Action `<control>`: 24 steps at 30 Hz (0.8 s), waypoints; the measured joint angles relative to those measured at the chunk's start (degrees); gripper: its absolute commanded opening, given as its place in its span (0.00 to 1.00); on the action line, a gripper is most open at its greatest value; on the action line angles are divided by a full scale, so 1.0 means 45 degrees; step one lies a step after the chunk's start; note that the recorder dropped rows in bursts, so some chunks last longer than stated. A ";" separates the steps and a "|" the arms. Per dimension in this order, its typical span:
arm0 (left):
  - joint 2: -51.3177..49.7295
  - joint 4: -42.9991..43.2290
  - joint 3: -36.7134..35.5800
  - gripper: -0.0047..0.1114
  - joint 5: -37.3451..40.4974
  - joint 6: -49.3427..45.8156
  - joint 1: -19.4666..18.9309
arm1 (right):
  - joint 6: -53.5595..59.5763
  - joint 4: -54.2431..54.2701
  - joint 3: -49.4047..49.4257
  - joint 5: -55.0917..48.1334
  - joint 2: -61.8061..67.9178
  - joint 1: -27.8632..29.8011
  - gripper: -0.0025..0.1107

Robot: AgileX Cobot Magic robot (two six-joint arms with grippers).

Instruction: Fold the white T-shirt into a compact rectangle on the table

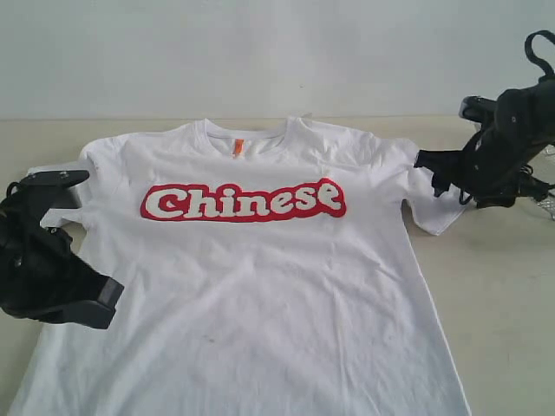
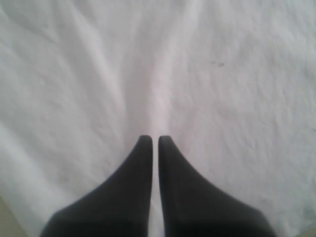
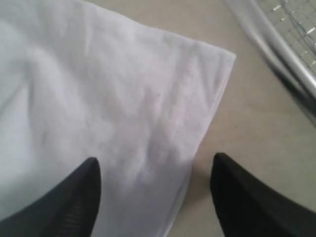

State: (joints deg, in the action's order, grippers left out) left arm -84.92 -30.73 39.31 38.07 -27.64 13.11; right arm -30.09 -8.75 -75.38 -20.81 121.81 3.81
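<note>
The white T-shirt lies spread out, front up, on the table, with red "Chinese" lettering across the chest and an orange neck tag. My left gripper hovers over the shirt's left side. In the left wrist view it is shut, only a thin slit between its fingers, with wrinkled white cloth beneath. My right gripper hangs above the right sleeve. It is open, its fingers straddling the sleeve's hem, apart from the cloth.
A silver wire-mesh basket stands just beyond the right sleeve, at the table's right edge. Bare beige tabletop lies between sleeve and basket. A pale wall rises behind the table.
</note>
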 measured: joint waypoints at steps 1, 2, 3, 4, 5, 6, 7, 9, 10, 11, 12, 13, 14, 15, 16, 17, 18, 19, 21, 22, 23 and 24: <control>0.0000 0.0000 0.0000 0.08 0.0000 0.0000 0.0000 | 0.0369 -0.0259 -0.0112 -0.0173 0.0045 -0.0085 0.55; 0.0000 0.0000 0.0000 0.08 0.0000 0.0000 0.0000 | 0.0544 -0.0373 -0.0220 -0.0361 0.0101 -0.0113 0.55; 0.0000 0.0000 0.0000 0.08 0.0000 0.0000 0.0000 | 0.0841 -0.0435 -0.0414 -0.0725 0.0130 -0.0110 0.55; 0.0000 0.0000 0.0000 0.08 0.0000 0.0000 0.0000 | 0.1073 -0.0464 -0.0493 -0.0926 0.0161 -0.0110 0.55; 0.0000 0.0000 0.0000 0.08 0.0000 0.0000 0.0000 | 0.1371 -0.0494 -0.0637 -0.1256 0.0210 -0.0110 0.55; 0.0000 0.0000 0.0000 0.08 0.0000 0.0000 0.0000 | 0.1510 -0.0494 -0.0743 -0.1431 0.0214 -0.0110 0.55; 0.0000 0.0000 0.0000 0.08 0.0000 0.0000 0.0000 | 0.1626 -0.0472 -0.0767 -0.1577 0.0214 -0.0110 0.55; 0.0000 0.0000 0.0000 0.08 0.0000 0.0000 0.0000 | 0.1732 -0.0472 -0.0796 -0.1687 0.0214 -0.0110 0.55; 0.0000 0.0000 0.0000 0.08 0.0000 0.0000 0.0000 | 0.1768 -0.0472 -0.0816 -0.1714 0.0214 -0.0138 0.55; 0.0000 0.0000 0.0000 0.08 0.0000 0.0000 0.0000 | 0.1841 -0.0472 -0.0842 -0.1734 0.0214 -0.0196 0.55; 0.0000 0.0000 0.0000 0.08 0.0000 0.0000 0.0000 | 0.1874 -0.0492 -0.0842 -0.1734 0.0214 -0.0252 0.55; 0.0000 0.0000 0.0000 0.08 0.0000 0.0000 0.0000 | 0.1898 -0.0492 -0.0865 -0.1734 0.0214 -0.0316 0.55; 0.0000 0.0000 0.0000 0.08 0.0000 0.0000 0.0000 | 0.1898 -0.0524 -0.0861 -0.1742 0.0214 -0.0389 0.55; 0.0000 0.0000 0.0000 0.08 0.0000 0.0000 0.0000 | 0.1928 -0.0524 -0.0861 -0.1742 0.0214 -0.0521 0.54; 0.0000 0.0000 0.0000 0.08 0.0000 0.0000 0.0000 | 0.1928 -0.0524 -0.0861 -0.1742 0.0214 -0.0596 0.53; 0.0000 0.0000 0.0000 0.08 0.0000 0.0000 0.0000 | 0.1928 -0.0524 -0.0861 -0.1715 0.0214 -0.0695 0.50; 0.0000 0.0000 0.0000 0.08 0.0000 0.0000 0.0000 | 0.1928 -0.0524 -0.0861 -0.1683 0.0214 -0.0799 0.47; 0.0000 0.0000 0.0000 0.08 0.0000 0.0000 0.0000 | 0.1928 -0.0524 -0.0861 -0.1660 0.0214 -0.0864 0.44; 0.0000 0.0000 0.0000 0.08 0.0000 0.0000 0.0000 | 0.1928 -0.0524 -0.0861 -0.1628 0.0214 -0.0959 0.36; 0.0000 0.0000 0.0000 0.08 0.0000 0.0000 0.0000 | 0.1928 -0.0524 -0.0861 -0.1628 0.0235 -0.0959 0.34; 0.0000 0.0000 0.0000 0.08 0.0000 0.0000 0.0000 | 0.1928 -0.0524 -0.0861 -0.1628 0.0235 -0.0977 0.31; 0.0000 0.0000 0.0000 0.08 0.0000 0.0000 0.0000 | 0.1928 -0.0496 -0.0861 -0.1605 0.0235 -0.0977 0.30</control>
State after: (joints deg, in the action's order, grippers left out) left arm -84.92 -30.73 39.31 38.07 -27.64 13.11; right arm -21.42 -10.98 -79.25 -28.03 122.87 -0.59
